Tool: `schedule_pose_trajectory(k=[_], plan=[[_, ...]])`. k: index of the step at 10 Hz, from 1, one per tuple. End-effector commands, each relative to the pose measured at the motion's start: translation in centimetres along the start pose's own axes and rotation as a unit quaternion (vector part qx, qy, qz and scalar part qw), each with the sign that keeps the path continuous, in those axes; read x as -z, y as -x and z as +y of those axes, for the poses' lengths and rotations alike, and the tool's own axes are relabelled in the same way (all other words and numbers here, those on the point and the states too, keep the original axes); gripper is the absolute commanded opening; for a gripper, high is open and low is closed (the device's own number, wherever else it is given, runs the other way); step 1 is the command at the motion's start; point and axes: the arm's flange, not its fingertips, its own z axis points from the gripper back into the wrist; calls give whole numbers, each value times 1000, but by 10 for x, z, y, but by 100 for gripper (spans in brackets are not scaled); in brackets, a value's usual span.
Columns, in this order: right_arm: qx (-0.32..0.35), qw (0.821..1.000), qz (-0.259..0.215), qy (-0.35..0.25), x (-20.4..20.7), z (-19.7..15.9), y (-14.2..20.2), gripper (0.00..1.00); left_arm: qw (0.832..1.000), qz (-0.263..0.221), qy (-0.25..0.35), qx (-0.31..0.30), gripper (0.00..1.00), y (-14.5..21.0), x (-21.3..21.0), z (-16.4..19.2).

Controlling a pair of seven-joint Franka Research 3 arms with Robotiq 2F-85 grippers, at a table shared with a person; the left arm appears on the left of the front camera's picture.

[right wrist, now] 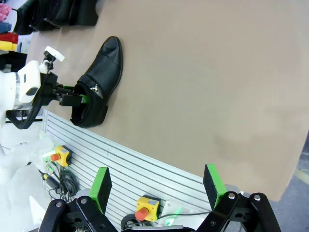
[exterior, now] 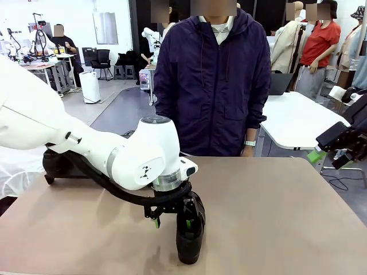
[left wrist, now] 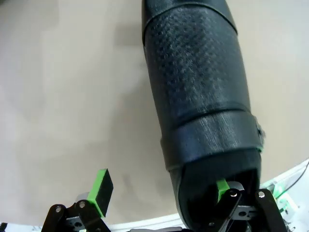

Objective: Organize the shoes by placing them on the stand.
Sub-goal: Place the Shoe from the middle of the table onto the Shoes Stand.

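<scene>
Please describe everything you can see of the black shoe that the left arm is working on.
The shoe is a glossy black leather loafer with a rounded toe, a low heel and a textured upper. It rests sole-down on the tan table near the robot's edge. The left gripper has its jaws at the heel opening, one green pad inside the shoe, the other pad outside, apart from the leather.

L pincer (exterior: 172, 219) low, fingers apart; R pincer (right wrist: 157, 186) open.

Large tan desk (exterior: 275, 212), matte and plain. One black shoe (exterior: 190, 232) resting near the front edge. More dark shoes (right wrist: 58, 14) at the far left end.
</scene>
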Motion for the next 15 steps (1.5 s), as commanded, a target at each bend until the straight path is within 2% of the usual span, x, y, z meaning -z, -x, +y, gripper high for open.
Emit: schedule_pose_trajectory(k=[1,2,3,4,11,13,15], plan=[[8,1000,-1,0,-1,2,-2,100,1000,-25,-5,-10,100,-9,5,-7],[8,1000,-1,0,-1,2,-2,100,1000,-30,-6,-7,72,-10,8,-7],[8,1000,-1,0,-1,2,-2,100,1000,-27,-7,-6,12,-10,9,-7],[8,1000,-1,0,-1,2,-2,100,1000,-30,-5,-4,0,-11,10,-8],[8,1000,-1,0,-1,2,-2,100,999,-42,7,23,0,-11,1,-20],[8,1000,-1,0,-1,2,-2,100,998,-57,4,35,0,-10,-15,-24],[8,1000,-1,0,-1,2,-2,100,996,-59,26,64,0,-4,-54,-23]])
